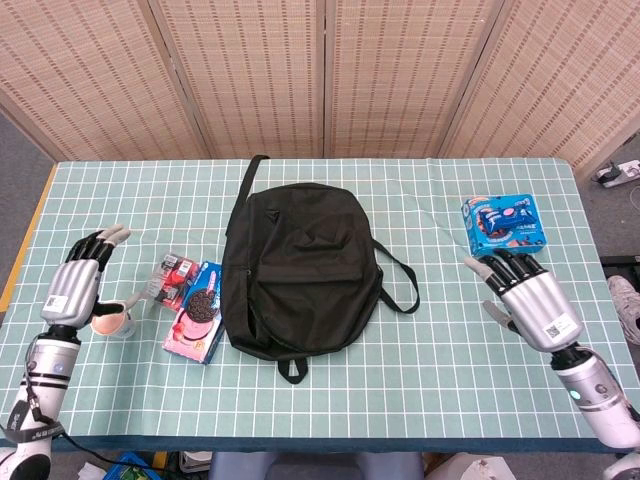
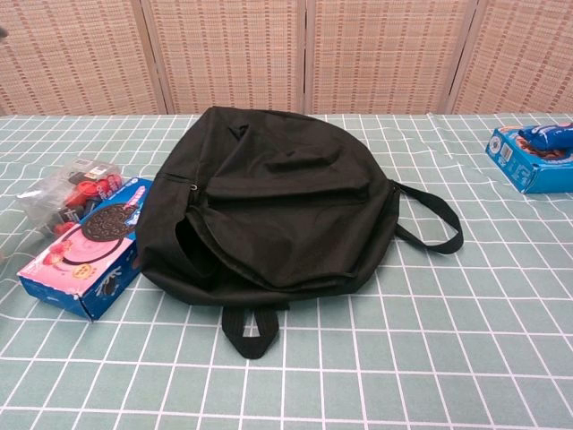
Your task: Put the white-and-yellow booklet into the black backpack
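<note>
Black backpack (image 1: 300, 268) lies flat at frame centre; booklet not visible, presumably inside. Left hand (image 1: 78, 284) and right hand (image 1: 527, 293) hover empty, fingers apart, at the frame's sides. Task appears complete; at most the open zipper needs closing.

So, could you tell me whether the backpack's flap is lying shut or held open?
Lying shut: the black backpack lies flat with its flap down, a small gap at its left side; neither hand touches it.

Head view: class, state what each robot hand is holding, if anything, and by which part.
Nothing is held. The left hand and the right hand are both empty with fingers apart, well clear of the black backpack.
</note>
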You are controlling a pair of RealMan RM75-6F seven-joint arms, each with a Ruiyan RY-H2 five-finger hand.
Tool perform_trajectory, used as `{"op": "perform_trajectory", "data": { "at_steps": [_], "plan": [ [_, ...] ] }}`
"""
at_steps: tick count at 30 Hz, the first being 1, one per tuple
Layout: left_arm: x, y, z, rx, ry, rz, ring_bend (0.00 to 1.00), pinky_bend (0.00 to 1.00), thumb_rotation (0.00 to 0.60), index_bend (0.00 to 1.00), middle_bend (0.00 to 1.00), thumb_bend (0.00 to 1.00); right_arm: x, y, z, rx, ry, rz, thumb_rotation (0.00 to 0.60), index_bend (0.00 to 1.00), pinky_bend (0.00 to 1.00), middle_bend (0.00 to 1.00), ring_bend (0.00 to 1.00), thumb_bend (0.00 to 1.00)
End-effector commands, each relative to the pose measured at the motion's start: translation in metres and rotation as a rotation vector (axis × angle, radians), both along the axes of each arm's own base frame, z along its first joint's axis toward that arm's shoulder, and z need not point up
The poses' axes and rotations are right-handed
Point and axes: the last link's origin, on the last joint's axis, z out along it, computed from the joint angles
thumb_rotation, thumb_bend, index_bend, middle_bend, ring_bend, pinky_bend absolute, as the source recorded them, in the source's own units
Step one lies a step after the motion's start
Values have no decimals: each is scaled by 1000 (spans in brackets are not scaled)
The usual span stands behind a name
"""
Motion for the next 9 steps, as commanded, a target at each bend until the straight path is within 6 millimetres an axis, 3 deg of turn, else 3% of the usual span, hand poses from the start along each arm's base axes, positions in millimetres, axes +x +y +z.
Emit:
{"op": "perform_trajectory", "data": {
  "at_steps": [1, 9],
  "plan": [
    [-25, -25, 7, 36, 51, 28, 86, 70, 600, 176, 105, 206, -25, 17, -2, 43, -16, -71, 600, 238, 351, 313, 229, 260],
    [-58, -79, 4, 97, 106, 52, 88, 70, 600, 217, 105, 206, -48, 51, -1, 18, -41, -190, 600, 243, 351, 315, 239, 280]
  ]
}}
